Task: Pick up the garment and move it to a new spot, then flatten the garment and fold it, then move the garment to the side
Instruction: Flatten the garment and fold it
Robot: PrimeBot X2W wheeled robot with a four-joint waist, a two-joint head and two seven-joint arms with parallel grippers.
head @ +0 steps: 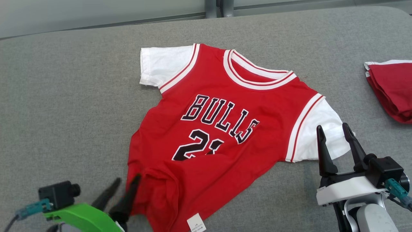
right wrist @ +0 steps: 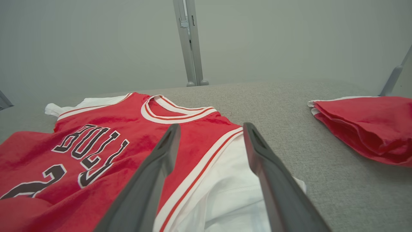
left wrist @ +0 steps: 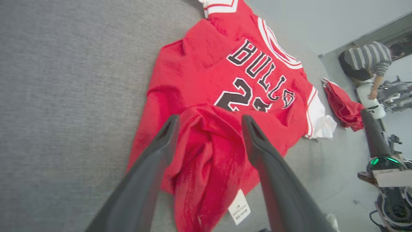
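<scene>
Near the middle of the grey counter (head: 64, 96), found the jersey (head: 267, 106) spread face up, collar (head: 257, 84) toward the far edge, both white sleeves out flat. Saw its near hem (head: 157, 183) bunched and turned over at the lower left, hiding the foot of the number; could read "BULLS" and a 2, not the second digit in full. Noted a white label (head: 196, 223) at the turned hem, print too small to read.

Found the left gripper (head: 128, 178) blurred in the head view, low at the bunched hem. Saw in the left wrist view its fingers (left wrist: 151, 161) spread wide, rumpled red cloth between them, without a clear pinch on it; could not tell whether the tips touched the fabric.

Found the right gripper (head: 332, 126) parted too, nothing held, poised at the near edge of the right sleeve (head: 318, 112); could not judge contact with the sleeve.

Saw a second red garment (head: 392, 90), folded, at the right, cut off by the frame edge, with bare counter between it and the jersey. Had wide bare counter left of the jersey and a narrower band beyond the collar up to the far edge. Glimpsed a person (left wrist: 367, 59) in a striped top beyond the counter, partly cut off.
</scene>
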